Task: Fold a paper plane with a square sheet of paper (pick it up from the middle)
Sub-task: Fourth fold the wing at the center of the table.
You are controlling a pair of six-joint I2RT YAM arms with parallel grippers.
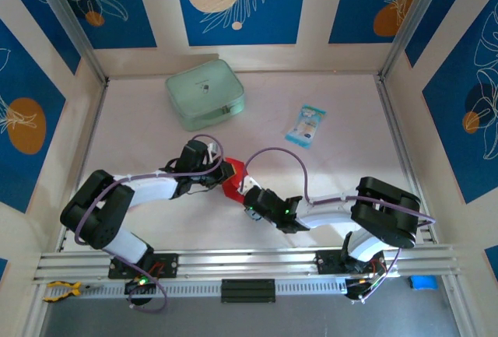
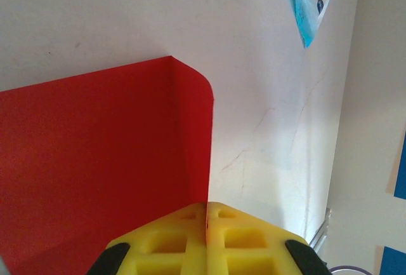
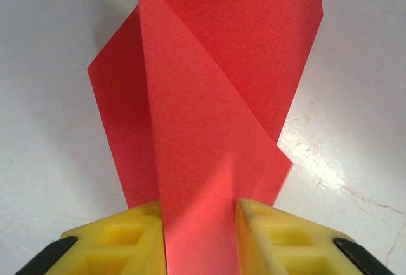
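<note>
The left gripper is pictured clamped tight on one edge of the square sheet of paper. Its yellow fingers are pressed together, with a sliver of red caught between them. The right gripper is shown with jaws partly apart, and a band of the red sheet runs up through the gap. The sheet, creased and folded over on itself, is held between the two grippers on the near side of the pale green pouch. It is slightly to the right of the pouch and well apart from it. A blue-white packet is seen lying on the table to the right of the pouch. Both arms are angled inward from the table edge opposite the pouch.
</note>
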